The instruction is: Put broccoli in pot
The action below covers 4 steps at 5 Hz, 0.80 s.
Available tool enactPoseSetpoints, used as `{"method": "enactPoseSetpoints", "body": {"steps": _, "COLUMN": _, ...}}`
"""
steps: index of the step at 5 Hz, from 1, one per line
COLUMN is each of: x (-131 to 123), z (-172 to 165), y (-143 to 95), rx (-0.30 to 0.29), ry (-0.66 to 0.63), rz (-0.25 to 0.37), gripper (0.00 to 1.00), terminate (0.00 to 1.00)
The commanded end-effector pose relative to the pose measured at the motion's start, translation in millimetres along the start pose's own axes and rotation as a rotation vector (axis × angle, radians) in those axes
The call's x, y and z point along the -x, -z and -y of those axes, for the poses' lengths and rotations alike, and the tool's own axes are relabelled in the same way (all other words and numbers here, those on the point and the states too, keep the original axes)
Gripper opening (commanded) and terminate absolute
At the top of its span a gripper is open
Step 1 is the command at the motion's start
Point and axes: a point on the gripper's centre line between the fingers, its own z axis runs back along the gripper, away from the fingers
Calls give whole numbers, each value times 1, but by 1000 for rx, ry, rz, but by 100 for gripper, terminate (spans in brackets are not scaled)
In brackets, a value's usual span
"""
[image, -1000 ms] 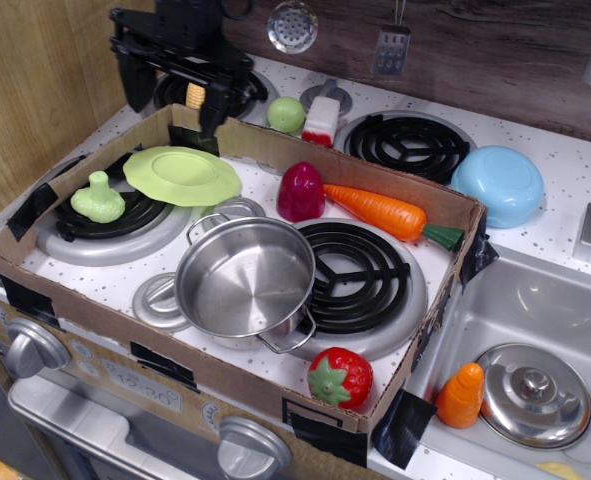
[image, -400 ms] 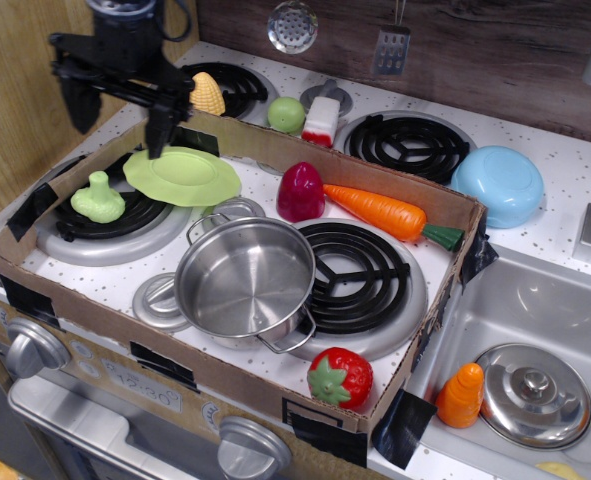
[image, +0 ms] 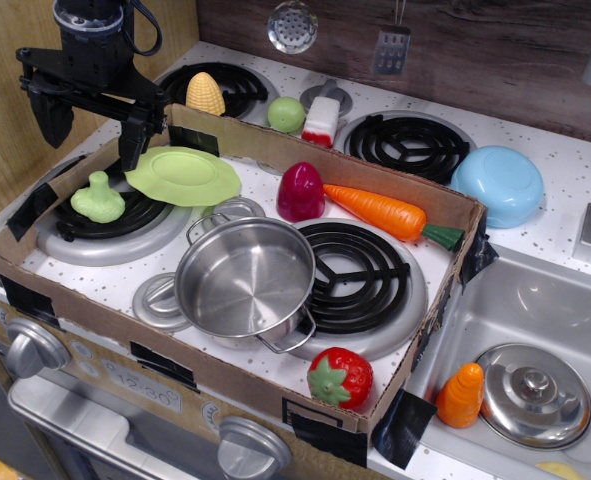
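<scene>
The broccoli (image: pixel 98 198) is a pale yellow-green lumpy toy lying on the left burner inside the cardboard box. The shiny steel pot (image: pixel 245 278) stands upright and empty at the box's front middle. My black gripper (image: pixel 92 132) hangs open and empty above the box's back left corner, a little above and behind the broccoli, its two fingers spread wide.
A cardboard box wall (image: pixel 195 378) rings the work area. A light green plate (image: pixel 183 175) lies right of the broccoli. A purple vegetable (image: pixel 300 192), carrot (image: pixel 380 212) and strawberry (image: pixel 340 377) sit in the box. Corn (image: pixel 205 94), a blue bowl (image: pixel 497 184) and a steel lid (image: pixel 533 394) lie outside.
My gripper has moved left and toward the front, from over the back burner by the corn to above the box's back left corner. Nothing else moved.
</scene>
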Motion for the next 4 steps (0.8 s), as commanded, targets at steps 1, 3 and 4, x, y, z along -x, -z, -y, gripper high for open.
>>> {"method": "enactPoseSetpoints", "body": {"steps": 1, "x": -7, "z": -11, "y": -9, "rx": -9, "ry": 7, "rz": 47, "gripper": 100, "terminate": 0}}
{"method": "enactPoseSetpoints", "body": {"steps": 3, "x": -5, "z": -8, "y": 7, "rx": 6, "ry": 20, "rz": 32, "gripper": 100, "terminate": 0}}
{"method": "enactPoseSetpoints", "body": {"steps": 4, "x": -4, "z": -7, "y": 12, "rx": 9, "ry": 20, "rz": 29, "gripper": 100, "terminate": 0}}
